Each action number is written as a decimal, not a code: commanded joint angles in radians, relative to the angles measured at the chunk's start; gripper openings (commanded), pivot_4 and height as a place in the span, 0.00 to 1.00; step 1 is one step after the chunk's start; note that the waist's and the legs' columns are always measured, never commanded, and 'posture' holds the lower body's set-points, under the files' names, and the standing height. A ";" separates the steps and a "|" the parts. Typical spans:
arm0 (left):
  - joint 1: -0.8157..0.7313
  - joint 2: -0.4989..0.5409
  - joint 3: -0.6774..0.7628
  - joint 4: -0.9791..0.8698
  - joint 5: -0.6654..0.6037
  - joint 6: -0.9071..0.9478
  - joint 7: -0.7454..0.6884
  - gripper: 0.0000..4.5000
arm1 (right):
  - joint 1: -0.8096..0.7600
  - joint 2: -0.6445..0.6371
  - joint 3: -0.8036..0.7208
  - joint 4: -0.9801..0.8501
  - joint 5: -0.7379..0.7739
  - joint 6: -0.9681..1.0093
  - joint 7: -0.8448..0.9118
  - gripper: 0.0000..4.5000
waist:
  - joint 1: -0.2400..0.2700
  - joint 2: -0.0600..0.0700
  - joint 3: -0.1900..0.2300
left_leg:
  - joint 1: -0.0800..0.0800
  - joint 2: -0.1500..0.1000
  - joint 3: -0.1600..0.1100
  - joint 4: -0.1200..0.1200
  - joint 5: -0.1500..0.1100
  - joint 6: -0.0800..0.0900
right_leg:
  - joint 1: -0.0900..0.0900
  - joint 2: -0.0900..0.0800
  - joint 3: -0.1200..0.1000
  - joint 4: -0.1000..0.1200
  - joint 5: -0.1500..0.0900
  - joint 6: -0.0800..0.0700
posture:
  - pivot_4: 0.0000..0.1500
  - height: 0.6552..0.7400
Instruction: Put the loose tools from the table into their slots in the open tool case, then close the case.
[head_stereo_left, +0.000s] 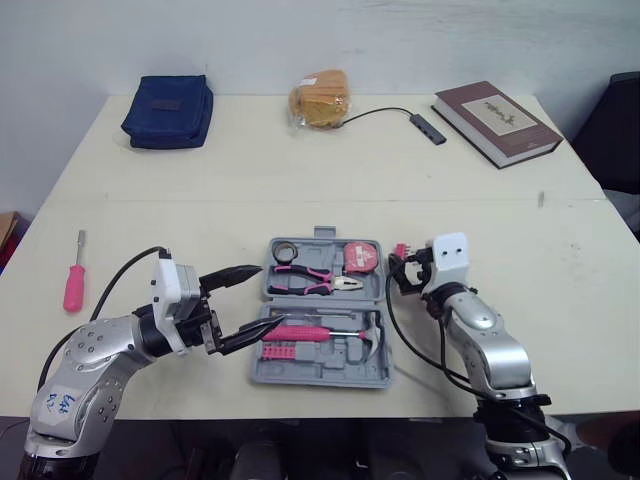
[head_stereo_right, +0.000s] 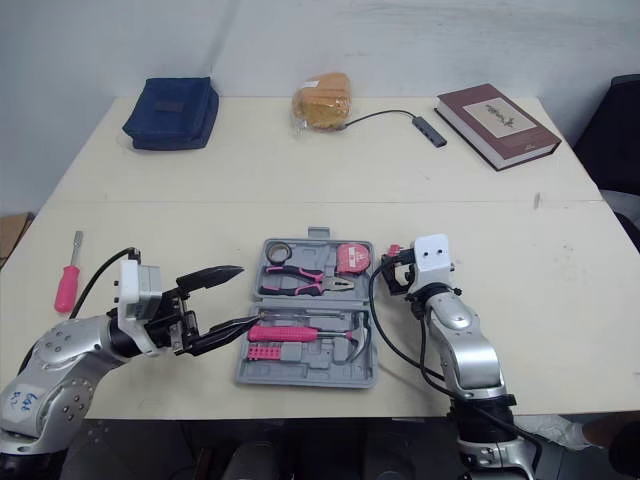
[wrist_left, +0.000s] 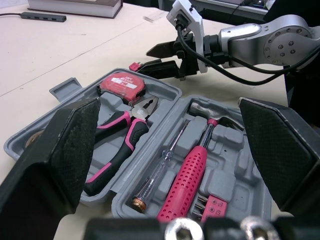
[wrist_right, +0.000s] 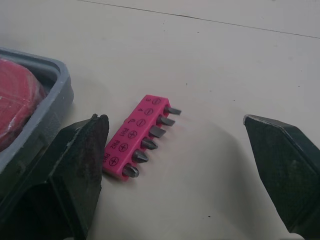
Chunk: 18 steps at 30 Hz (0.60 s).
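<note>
Grey tool case (head_stereo_left: 258, 372) lies open and flat at table centre. It already holds pliers (head_stereo_left: 310, 281), tape measure (head_stereo_left: 360, 258), a pink-handled hammer (head_stereo_left: 300, 333) and 1 bit strip (head_stereo_left: 283, 352). 2 loose items remain. A pink bit holder (wrist_right: 137, 137) lies on the bare table just beside the case's right wall. A pink screwdriver (head_stereo_left: 74, 285) lies well apart, near the table's left edge. The right gripper (head_stereo_left: 400, 272) hovers low over the bit holder with its fingers (wrist_right: 75, 160) spread wide to either side of it, gripping nothing. The left gripper (head_stereo_left: 257, 297) sits at the case's left rim, fingers (wrist_left: 65, 145) also spread wide and empty. The likely step in hand is the pinch on the bit holder. Risks: 1 finger stands very near the case wall, so closing could catch the rim and shove the case. The holder is thin and flat, so a high pinch may skid it away or tip it. The bits may drop out if it is tilted. A holder left proud of its slot would likely block the lid. The far screwdriver could be forgotten before closing.
</note>
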 joint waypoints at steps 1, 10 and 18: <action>0.010 0.005 0.011 -0.031 -0.001 -0.010 -0.002 0.99 | 0.017 0.011 0.008 -0.039 -0.015 0.031 -0.008 1.00 | 0.000 0.000 0.000 | 0.000 0.000 0.000 0.000 0.000 0.000 | 0.000 0.000 0.000 0.000 0.000 0.000 | 1.00 1.00; -0.002 0.010 0.008 -0.002 0.005 -0.017 -0.022 0.99 | 0.047 0.003 -0.045 -0.084 0.012 0.032 0.018 1.00 | 0.000 0.000 0.000 | 0.000 0.000 0.000 0.000 -0.001 0.002 | 0.000 0.000 0.000 0.000 0.000 0.000 | 1.00 1.00; -0.027 0.001 -0.007 0.027 0.015 -0.023 -0.035 0.99 | 0.050 0.000 -0.029 -0.075 0.011 0.008 0.071 1.00 | -0.002 0.000 0.000 | 0.000 0.000 0.000 0.000 -0.001 0.003 | 0.000 0.000 -0.001 -0.001 0.000 0.000 | 1.00 1.00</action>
